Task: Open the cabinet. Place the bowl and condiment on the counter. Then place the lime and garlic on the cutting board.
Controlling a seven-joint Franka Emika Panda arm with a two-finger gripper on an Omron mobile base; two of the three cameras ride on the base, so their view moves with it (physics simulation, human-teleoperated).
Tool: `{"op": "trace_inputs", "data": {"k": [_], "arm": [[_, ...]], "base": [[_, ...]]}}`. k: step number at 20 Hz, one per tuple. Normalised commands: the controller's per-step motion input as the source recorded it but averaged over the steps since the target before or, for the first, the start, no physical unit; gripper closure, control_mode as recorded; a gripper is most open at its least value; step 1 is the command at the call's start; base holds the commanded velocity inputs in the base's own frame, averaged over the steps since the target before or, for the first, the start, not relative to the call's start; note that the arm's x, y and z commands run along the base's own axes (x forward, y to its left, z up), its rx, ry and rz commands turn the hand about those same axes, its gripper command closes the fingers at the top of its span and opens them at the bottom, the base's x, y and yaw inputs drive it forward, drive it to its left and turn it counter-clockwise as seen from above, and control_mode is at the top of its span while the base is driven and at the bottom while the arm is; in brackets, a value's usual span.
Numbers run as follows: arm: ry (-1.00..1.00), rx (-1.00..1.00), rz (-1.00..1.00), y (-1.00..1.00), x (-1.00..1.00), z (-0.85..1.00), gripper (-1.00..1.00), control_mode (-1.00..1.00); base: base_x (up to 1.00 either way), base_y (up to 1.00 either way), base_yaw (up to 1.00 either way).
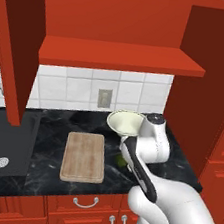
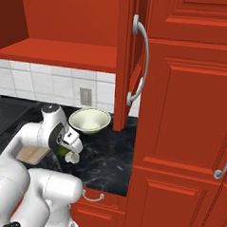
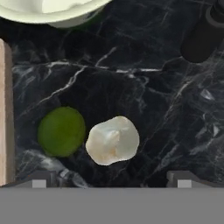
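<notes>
The cabinet (image 1: 119, 39) stands open, its door (image 2: 124, 59) swung out with the silver handle (image 2: 141, 60) showing; the red shelf (image 1: 121, 57) is bare. The bowl (image 2: 89, 120) sits upright on the black bench (image 3: 144, 87), near the back wall. A dark condiment bottle (image 2: 112, 147) stands on the bench right of the bowl, apart from it.

The lime (image 3: 61, 131) and the garlic (image 3: 113, 140) lie side by side on the bench, touching or nearly so, just beside the board (image 1: 83, 156) but not on it. The board lies flat between the sink (image 1: 3, 144) and the bowl, with nothing on it.

The hand (image 3: 111, 179) hangs over the lime and garlic, pointing down, fingers (image 3: 40, 180) spread wide and holding nothing; the garlic lies below and ahead of them
</notes>
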Motion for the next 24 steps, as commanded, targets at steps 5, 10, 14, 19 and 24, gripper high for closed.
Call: {"op": "trace_inputs", "data": {"k": [5, 10, 14, 19, 24], "arm": [[0.00, 0.01, -0.10, -0.24, 0.00, -0.49, -1.00, -1.00], [0.00, 0.02, -0.12, -0.02, 0.00, -0.46, -1.00, -1.00], [0.00, 0.04, -0.15, 0.00, -0.17, -0.39, -1.00, -1.00], [0.01, 0.06, -0.17, 0.00, 0.00, -0.38, -1.00, -1.00], [0.00, 0.07, -0.14, 0.00, 0.00, -0.48, -1.00, -1.00]], "base": [[0.00, 0.00, 0.00], [0.00, 0.00, 0.00], [0.00, 0.00, 0.00], [0.00, 0.00, 0.00], [0.00, 0.00, 0.00]]}}
